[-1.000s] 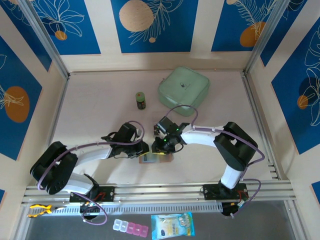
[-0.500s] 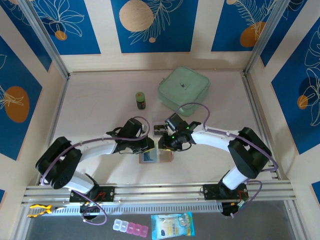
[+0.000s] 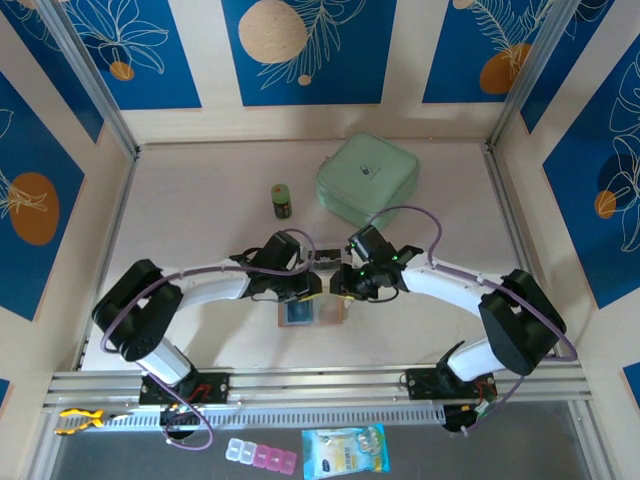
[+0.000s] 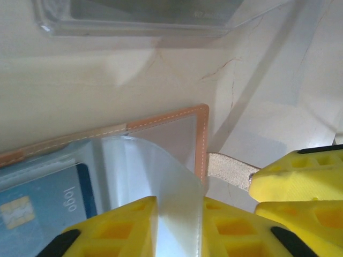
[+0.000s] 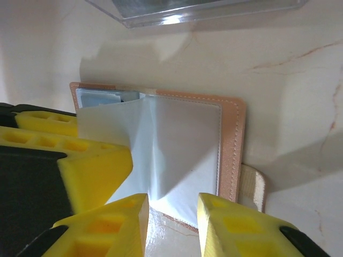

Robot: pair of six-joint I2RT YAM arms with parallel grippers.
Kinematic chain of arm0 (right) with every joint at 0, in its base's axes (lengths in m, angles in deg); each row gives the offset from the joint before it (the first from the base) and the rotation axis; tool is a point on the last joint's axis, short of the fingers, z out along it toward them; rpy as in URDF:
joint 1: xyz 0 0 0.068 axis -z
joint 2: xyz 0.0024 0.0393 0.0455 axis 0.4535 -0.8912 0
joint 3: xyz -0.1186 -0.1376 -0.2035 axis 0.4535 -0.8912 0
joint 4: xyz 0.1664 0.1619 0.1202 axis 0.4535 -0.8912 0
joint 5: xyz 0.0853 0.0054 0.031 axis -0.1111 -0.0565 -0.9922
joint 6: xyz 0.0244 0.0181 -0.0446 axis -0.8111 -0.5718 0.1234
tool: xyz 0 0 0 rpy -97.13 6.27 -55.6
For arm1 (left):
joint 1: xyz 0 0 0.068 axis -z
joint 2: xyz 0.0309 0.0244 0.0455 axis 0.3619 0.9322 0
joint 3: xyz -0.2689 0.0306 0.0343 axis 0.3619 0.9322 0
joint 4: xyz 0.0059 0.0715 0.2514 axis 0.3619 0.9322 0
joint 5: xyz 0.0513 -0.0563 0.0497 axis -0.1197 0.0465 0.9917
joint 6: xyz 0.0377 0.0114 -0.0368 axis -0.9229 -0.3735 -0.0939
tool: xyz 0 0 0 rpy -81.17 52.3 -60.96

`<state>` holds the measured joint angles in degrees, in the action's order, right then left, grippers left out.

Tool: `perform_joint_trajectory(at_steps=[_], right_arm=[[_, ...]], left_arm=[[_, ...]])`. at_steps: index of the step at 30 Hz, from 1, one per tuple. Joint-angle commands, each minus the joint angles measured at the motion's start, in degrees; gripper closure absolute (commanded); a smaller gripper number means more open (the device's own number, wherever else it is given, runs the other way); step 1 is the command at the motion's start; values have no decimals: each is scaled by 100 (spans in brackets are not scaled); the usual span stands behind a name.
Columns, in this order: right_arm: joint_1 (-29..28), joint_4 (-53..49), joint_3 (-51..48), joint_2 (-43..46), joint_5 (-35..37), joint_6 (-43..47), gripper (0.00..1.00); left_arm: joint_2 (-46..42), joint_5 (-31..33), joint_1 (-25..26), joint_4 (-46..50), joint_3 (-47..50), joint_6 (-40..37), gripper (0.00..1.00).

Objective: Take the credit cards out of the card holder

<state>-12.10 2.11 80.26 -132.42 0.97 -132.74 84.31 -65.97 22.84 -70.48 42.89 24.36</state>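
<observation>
With the wallet (image 5: pixel 187 155) lying open between both arms, my left gripper (image 4: pixel 179 225) is open around a floppy, slippery clear sleeve, my right gripper (image 5: pixel 172 214) straddles another, so I'd grip the stiff card (image 4: pixel 43 201) edge.

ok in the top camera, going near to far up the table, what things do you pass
Blue-printed sachet → card holder → small green jar → mint-green zip case.

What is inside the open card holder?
One blue card with a chip sits in a clear pocket of the card holder. Further cards, if any, are hidden by pockets and grippers.
</observation>
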Motion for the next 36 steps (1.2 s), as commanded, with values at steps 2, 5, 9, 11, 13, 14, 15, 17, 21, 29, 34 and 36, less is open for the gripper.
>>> perform_joint_trajectory(at_steps=[2,5,9,11,13,14,15,17,21,29,34,36], right_arm=[[91,-111,-125,247,-152,115,69],[145,-152,-168,341,-152,120,68],[214,-230,-215,466,-152,147,68],[250,-274,-234,544,-143,162,67],[293,-301,-259,575,-143,182,66],[308,-323,-267,569,-139,192,66],[320,-336,-283,572,-127,197,66],[338,-359,-304,534,-92,219,66],[356,-355,-353,318,-87,267,65],[356,-65,-470,-107,-230,240,67],[356,140,-539,-233,-316,186,70],[345,205,-547,-279,-352,163,73]], left_arm=[[217,-120,133,137,-287,10,67],[366,-153,183,124,-410,12,64],[523,-191,231,104,-547,26,63],[574,-186,251,85,-585,31,63],[616,-200,254,36,-594,44,62],[629,-204,259,15,-589,50,62],[643,-209,259,1,-594,57,62],[637,-210,258,-37,-570,70,62],[514,-114,256,2,-498,37,62],[97,117,196,177,-290,-70,62],[-147,195,130,255,-129,-132,62],[-257,248,86,326,-57,-171,62]])
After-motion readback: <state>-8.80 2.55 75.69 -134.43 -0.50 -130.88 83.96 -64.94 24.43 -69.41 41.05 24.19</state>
